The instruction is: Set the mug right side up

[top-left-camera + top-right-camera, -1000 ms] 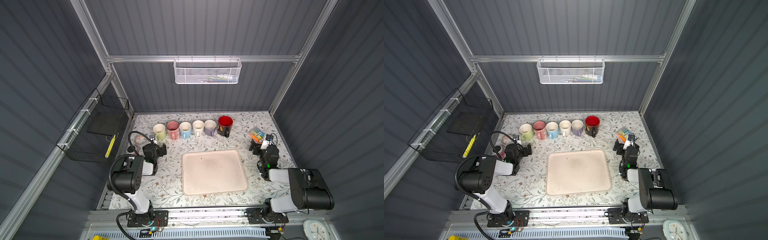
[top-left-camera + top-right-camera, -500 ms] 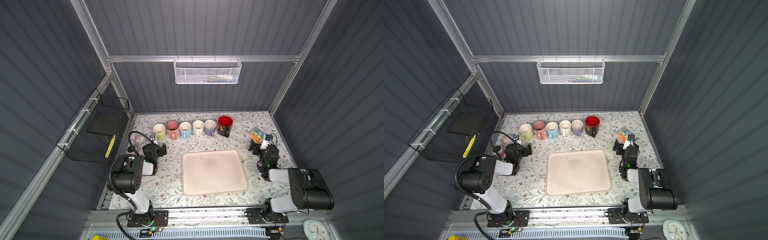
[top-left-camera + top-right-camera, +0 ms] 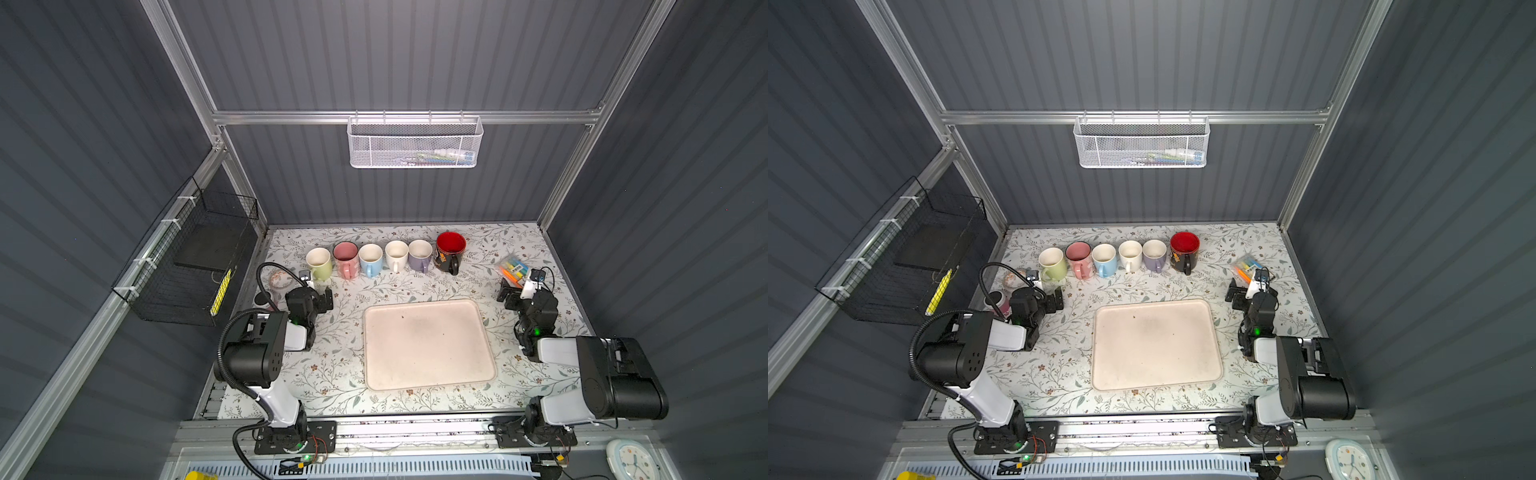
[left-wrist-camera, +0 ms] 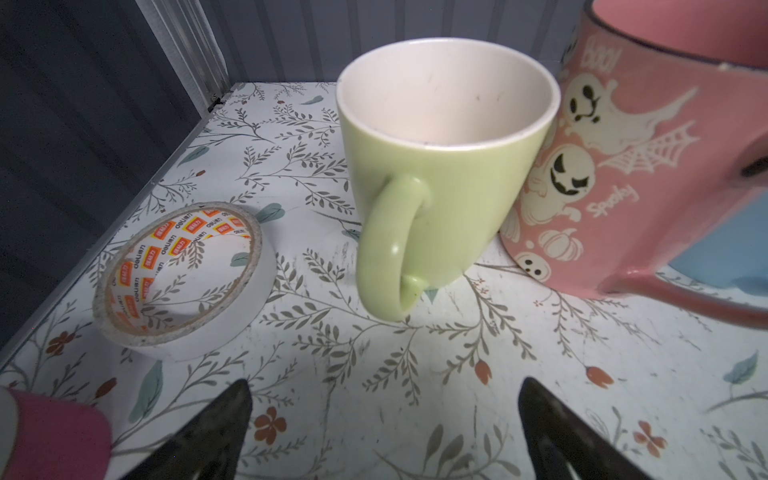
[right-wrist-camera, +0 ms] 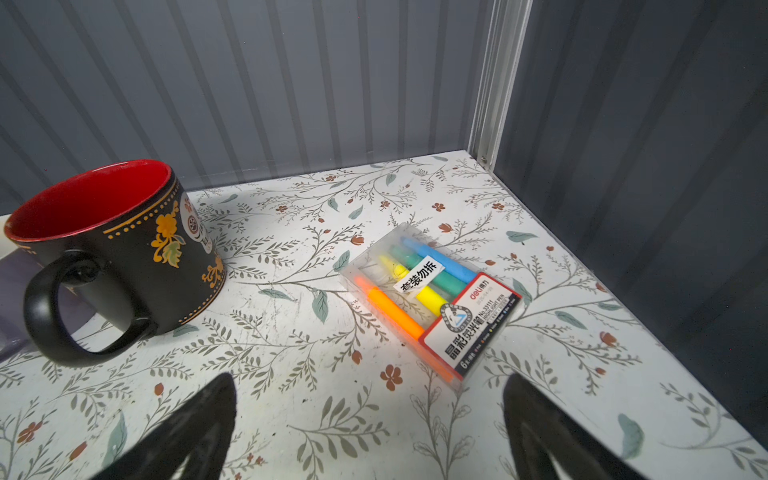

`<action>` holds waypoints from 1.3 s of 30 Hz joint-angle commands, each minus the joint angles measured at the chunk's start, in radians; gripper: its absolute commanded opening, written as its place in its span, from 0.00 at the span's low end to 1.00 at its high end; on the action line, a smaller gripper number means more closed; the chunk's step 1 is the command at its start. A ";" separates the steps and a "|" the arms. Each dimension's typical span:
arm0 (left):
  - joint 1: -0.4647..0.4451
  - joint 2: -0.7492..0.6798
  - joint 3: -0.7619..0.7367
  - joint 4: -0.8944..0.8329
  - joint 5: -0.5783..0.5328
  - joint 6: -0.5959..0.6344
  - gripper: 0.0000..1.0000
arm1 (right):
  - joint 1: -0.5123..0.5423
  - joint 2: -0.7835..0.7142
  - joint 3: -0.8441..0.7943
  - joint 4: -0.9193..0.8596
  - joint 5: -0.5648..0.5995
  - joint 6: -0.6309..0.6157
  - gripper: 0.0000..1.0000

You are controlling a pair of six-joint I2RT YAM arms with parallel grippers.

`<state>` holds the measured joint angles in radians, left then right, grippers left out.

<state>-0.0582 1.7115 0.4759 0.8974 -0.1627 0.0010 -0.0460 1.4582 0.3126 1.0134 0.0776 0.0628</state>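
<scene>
six mugs stand in a row along the back of the floral tabletop [image 3: 345,395], every one with its mouth up: green mug [image 3: 319,262], pink ghost mug [image 3: 346,257], blue mug [image 3: 370,258], white mug [image 3: 396,254], purple mug [image 3: 420,254] and black mug with red inside [image 3: 450,249].

the left gripper [image 4: 384,386] sits low over the tabletop with its fingers spread wide and nothing between them. the green mug stands just ahead of it, in line with the gap, handle turned toward the gripper and apart from both fingertips. the pink ghost mug crowds close against the green mug's side. a tape roll [image 4: 183,278] lies flat near the green mug's other side.

the right gripper [image 5: 370,380] is also wide open and empty, low over the tabletop. a pack of highlighters [image 5: 432,299] lies just ahead of it. the black mug stands upright further off, toward the row, with its handle facing the gripper's side.

a beige tray [image 3: 428,345] lies between the two arms.
</scene>
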 commanded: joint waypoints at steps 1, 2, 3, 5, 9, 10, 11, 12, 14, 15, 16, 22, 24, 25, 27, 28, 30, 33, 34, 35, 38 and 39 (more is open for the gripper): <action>-0.005 0.006 0.001 0.004 0.007 0.017 1.00 | 0.005 0.002 0.002 -0.016 -0.006 -0.009 0.99; -0.005 0.006 0.002 0.003 0.007 0.018 1.00 | 0.005 0.002 0.004 -0.018 -0.006 -0.009 0.99; -0.005 0.006 0.002 0.003 0.006 0.018 1.00 | 0.005 0.000 0.004 -0.019 -0.006 -0.009 0.99; -0.004 0.007 0.002 0.004 0.006 0.018 1.00 | 0.005 0.001 0.005 -0.019 -0.006 -0.008 0.99; -0.004 -0.029 -0.106 0.156 -0.117 -0.039 1.00 | 0.005 -0.016 -0.111 0.155 -0.002 -0.009 0.99; -0.003 -0.040 -0.186 0.285 -0.122 -0.045 1.00 | 0.005 -0.010 -0.184 0.291 -0.004 -0.009 0.99; -0.004 -0.018 -0.267 0.472 -0.121 -0.044 1.00 | 0.004 0.019 -0.256 0.460 0.004 -0.005 0.99; -0.005 0.045 -0.314 0.629 -0.119 -0.043 1.00 | 0.005 0.002 -0.242 0.436 0.028 0.004 0.99; -0.006 0.011 -0.237 0.456 -0.133 -0.041 1.00 | 0.005 0.005 -0.207 0.373 0.028 0.003 0.99; -0.006 -0.006 -0.181 0.337 -0.115 -0.034 1.00 | 0.005 0.040 -0.174 0.374 0.037 0.000 0.99; -0.006 -0.008 -0.116 0.214 -0.097 -0.026 1.00 | 0.005 0.047 -0.148 0.348 0.027 -0.004 0.99; -0.009 -0.007 0.006 -0.031 0.017 0.028 1.00 | -0.007 -0.008 -0.028 0.024 -0.067 -0.014 0.99; -0.009 0.010 -0.003 0.020 0.016 0.030 1.00 | -0.006 0.010 -0.047 0.093 -0.090 -0.025 0.99; -0.009 -0.002 0.004 -0.019 0.013 0.028 1.00 | -0.005 0.005 0.001 -0.009 -0.102 -0.031 0.99; -0.009 0.005 -0.009 0.025 0.011 0.029 1.00 | -0.017 -0.022 0.014 -0.079 -0.119 -0.019 0.99; -0.009 0.002 -0.029 0.061 0.007 0.029 1.00 | -0.016 -0.006 -0.031 0.033 -0.119 -0.023 0.99; -0.009 -0.024 -0.126 0.198 -0.029 0.006 1.00 | -0.013 0.000 -0.153 0.273 -0.126 -0.031 0.99; -0.009 0.040 -0.280 0.587 -0.109 -0.027 1.00 | -0.014 0.015 -0.224 0.412 -0.056 -0.005 0.99; -0.010 0.067 -0.280 0.624 -0.126 -0.022 1.00 | -0.014 0.020 -0.198 0.375 -0.049 -0.004 0.99; -0.010 0.028 -0.250 0.513 -0.124 -0.028 1.00 | -0.014 0.030 -0.180 0.363 -0.061 -0.008 0.99; -0.010 -0.006 0.009 -0.034 -0.152 -0.031 1.00 | -0.014 0.007 -0.131 0.243 -0.098 -0.017 0.99; -0.031 -0.010 -0.026 0.025 -0.130 0.002 1.00 | -0.014 0.003 -0.103 0.190 -0.105 -0.020 0.99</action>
<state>-0.0708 1.7332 0.3489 1.0584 -0.2642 -0.0177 -0.0566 1.4792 0.1509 1.2549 -0.0048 0.0448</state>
